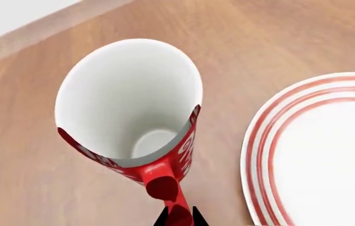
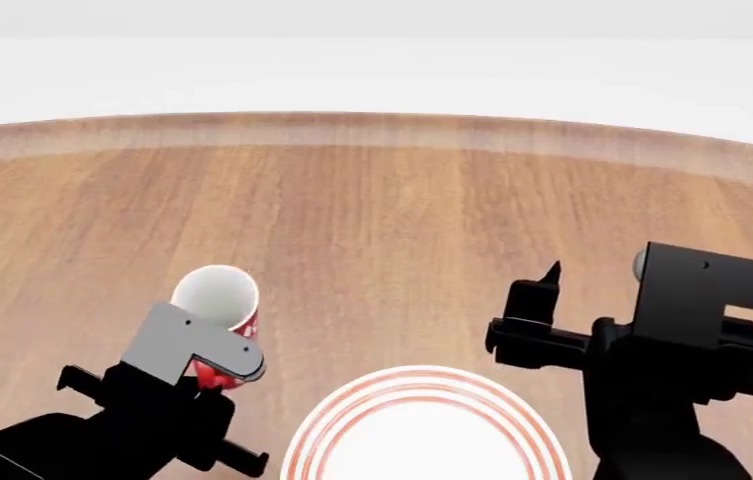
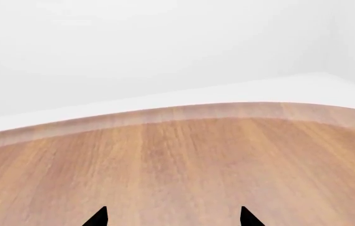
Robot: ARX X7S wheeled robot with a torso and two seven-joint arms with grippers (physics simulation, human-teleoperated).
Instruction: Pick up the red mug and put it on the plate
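Note:
The red mug [image 1: 164, 160], red with white swirls and white inside, is tilted and seen from its mouth in the left wrist view. My left gripper [image 1: 180, 217] is shut on its red handle. In the head view the red mug [image 2: 220, 300] sits at my left gripper [image 2: 209, 372], left of the plate; whether it touches the table I cannot tell. The plate [image 1: 318, 155], white with red rings, lies beside the mug; it also shows at the near edge in the head view [image 2: 423, 430]. My right gripper [image 3: 172, 219] is open and empty over bare wood, and shows in the head view [image 2: 536, 290].
The wooden table [image 2: 376, 210] has a curved far edge against a white background. My right arm [image 2: 670, 360] hangs over the table right of the plate. No other objects show.

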